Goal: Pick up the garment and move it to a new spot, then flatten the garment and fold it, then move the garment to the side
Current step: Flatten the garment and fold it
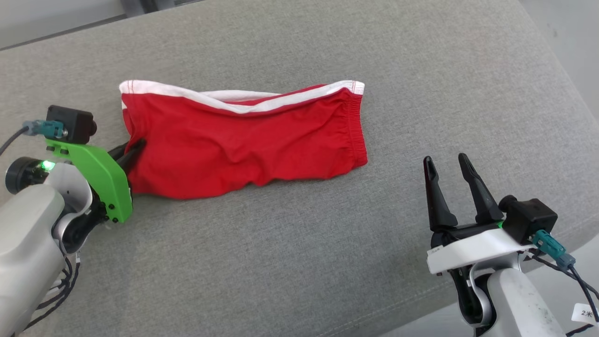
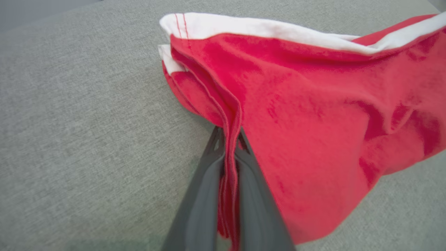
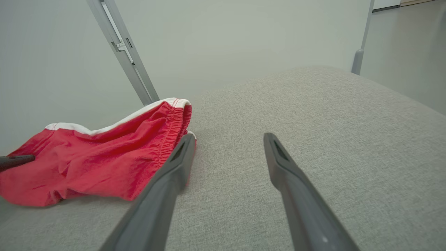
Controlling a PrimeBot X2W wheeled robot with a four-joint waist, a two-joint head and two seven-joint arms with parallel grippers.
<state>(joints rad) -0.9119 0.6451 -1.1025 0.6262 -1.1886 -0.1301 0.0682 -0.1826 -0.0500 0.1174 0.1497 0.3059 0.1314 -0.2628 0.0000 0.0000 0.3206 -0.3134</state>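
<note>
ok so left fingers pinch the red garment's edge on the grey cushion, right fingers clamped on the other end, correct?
No: the right fingers are open, holding nothing, apart from the red garment, as the head view shows. The left fingers do pinch its edge on the grey cushion.

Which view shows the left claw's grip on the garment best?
Left wrist view: close up, the left claw is shut on the red garment. The head view shows it small, from above; the right wrist view, one dark fingertip.
</note>
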